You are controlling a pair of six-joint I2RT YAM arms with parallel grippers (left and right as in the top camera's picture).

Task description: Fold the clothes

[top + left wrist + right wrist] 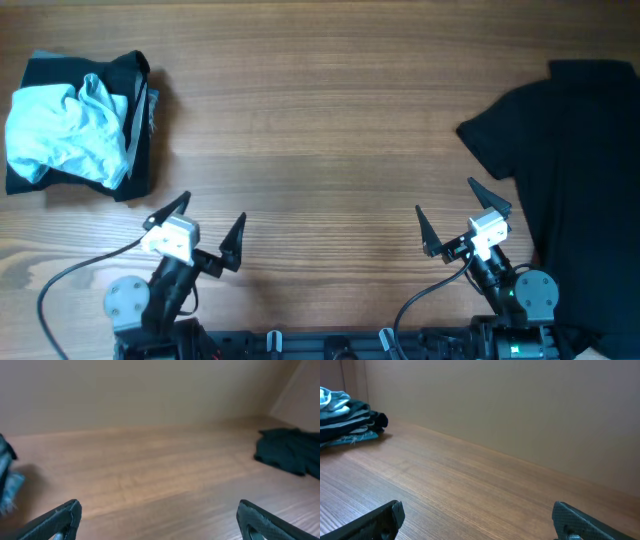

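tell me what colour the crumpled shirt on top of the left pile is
The top shirt is pale aqua-blue, plain with no pattern; the overhead view shows it best.

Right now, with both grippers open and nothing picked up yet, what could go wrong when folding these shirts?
1. The pale aqua shirt lies crumpled on top of the black clothes, so the left gripper may pinch both layers together.
2. The black shirt on the right runs out of the overhead view and reaches down beside the right arm; the cloth might snag there when the right gripper pulls it.
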